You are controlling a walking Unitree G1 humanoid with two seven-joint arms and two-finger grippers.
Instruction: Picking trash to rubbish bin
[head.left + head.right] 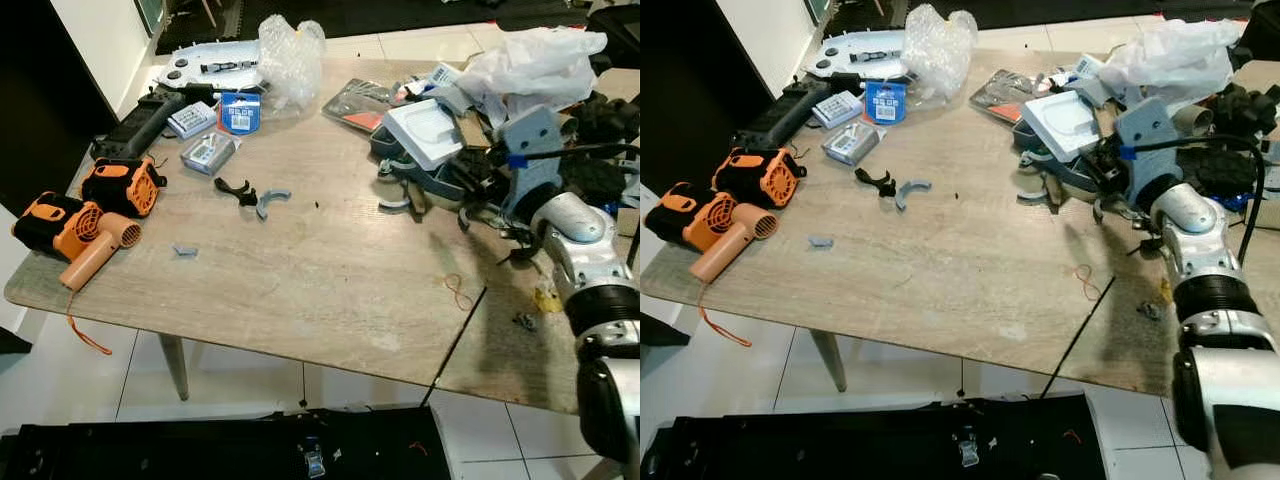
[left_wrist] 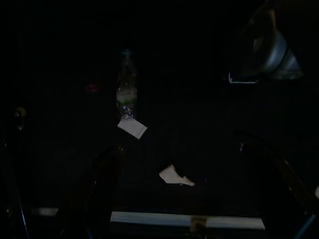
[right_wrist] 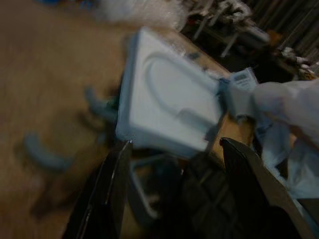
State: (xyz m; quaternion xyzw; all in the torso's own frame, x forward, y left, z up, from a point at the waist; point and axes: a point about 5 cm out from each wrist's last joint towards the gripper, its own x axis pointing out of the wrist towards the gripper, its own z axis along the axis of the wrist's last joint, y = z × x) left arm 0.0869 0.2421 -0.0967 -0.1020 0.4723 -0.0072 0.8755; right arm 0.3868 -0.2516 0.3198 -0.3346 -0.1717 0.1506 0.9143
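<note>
Nothing binned yet, by the look of it: table (image 1: 300,290) is heavily cluttered. Right gripper (image 3: 172,184) hangs fingers spread and empty, just short of the white tray (image 3: 167,107) on the right-hand pile. Left gripper (image 2: 189,194) idles in the dark, fingers apart, holding nothing.

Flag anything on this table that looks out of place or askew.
The white moulded tray sits tilted on the heap of parts at the table's far right, not flat. An orange rubber band and small grey curved pieces lie loose on the wood. The right gripper, fingers open, points at the tray.
</note>
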